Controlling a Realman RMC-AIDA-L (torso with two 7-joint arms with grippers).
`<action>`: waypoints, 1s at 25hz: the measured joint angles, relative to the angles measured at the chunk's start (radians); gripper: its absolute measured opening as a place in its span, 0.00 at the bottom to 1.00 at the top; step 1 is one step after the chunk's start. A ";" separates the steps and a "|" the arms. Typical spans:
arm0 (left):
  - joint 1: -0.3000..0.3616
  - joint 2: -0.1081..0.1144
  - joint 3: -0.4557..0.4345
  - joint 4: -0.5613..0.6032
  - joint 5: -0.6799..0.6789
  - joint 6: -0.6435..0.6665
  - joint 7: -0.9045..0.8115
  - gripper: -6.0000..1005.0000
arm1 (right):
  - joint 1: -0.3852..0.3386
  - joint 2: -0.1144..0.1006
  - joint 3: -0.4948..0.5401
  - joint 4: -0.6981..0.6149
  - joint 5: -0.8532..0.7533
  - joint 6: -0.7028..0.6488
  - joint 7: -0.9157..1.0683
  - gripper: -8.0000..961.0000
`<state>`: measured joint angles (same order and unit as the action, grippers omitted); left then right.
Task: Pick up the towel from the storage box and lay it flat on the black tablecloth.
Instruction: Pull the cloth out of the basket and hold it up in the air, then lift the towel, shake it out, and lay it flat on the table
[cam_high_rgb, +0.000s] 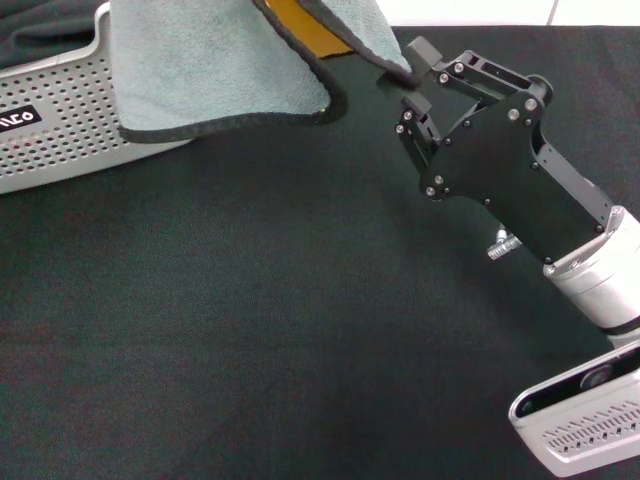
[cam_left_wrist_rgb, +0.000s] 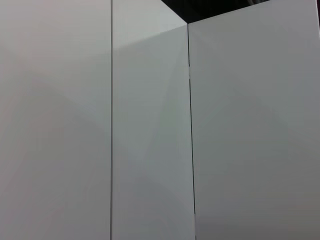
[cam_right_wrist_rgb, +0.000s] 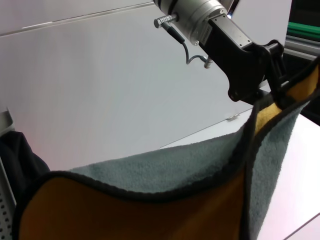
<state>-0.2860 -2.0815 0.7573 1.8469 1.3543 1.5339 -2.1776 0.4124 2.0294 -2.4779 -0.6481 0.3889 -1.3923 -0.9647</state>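
The towel (cam_high_rgb: 215, 65) hangs lifted from above, grey face out with its yellow-orange face (cam_high_rgb: 305, 25) showing inside a fold. Its lower edge hangs free in front of the storage box (cam_high_rgb: 70, 120) at the far left. In the right wrist view my left gripper (cam_right_wrist_rgb: 279, 92) is shut on a top corner of the towel (cam_right_wrist_rgb: 150, 210); it is above the head view's top edge. My right gripper (cam_high_rgb: 415, 75) is open beside the towel's right hanging edge, which lies close to its upper finger. The black tablecloth (cam_high_rgb: 250, 330) covers the table.
The box carries a black label with white letters (cam_high_rgb: 15, 118) and holds dark cloth (cam_high_rgb: 45, 30). White wall panels (cam_left_wrist_rgb: 150, 125) fill the left wrist view. The right arm's wrist and camera housing (cam_high_rgb: 580, 415) sit over the table's near right.
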 joint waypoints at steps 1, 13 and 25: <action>0.001 0.000 0.000 0.000 0.000 0.000 0.000 0.03 | 0.000 0.000 0.000 0.000 0.000 -0.001 0.000 0.24; 0.012 -0.005 -0.002 -0.161 0.035 0.074 0.109 0.03 | -0.001 -0.005 0.007 0.001 0.003 -0.026 0.344 0.06; -0.002 -0.002 0.002 -0.537 0.175 0.231 0.408 0.04 | 0.026 -0.062 0.087 0.108 -0.050 -0.218 0.980 0.01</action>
<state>-0.2879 -2.0834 0.7594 1.3096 1.5291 1.7645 -1.7700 0.4380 1.9672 -2.3908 -0.5406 0.3390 -1.6098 0.0153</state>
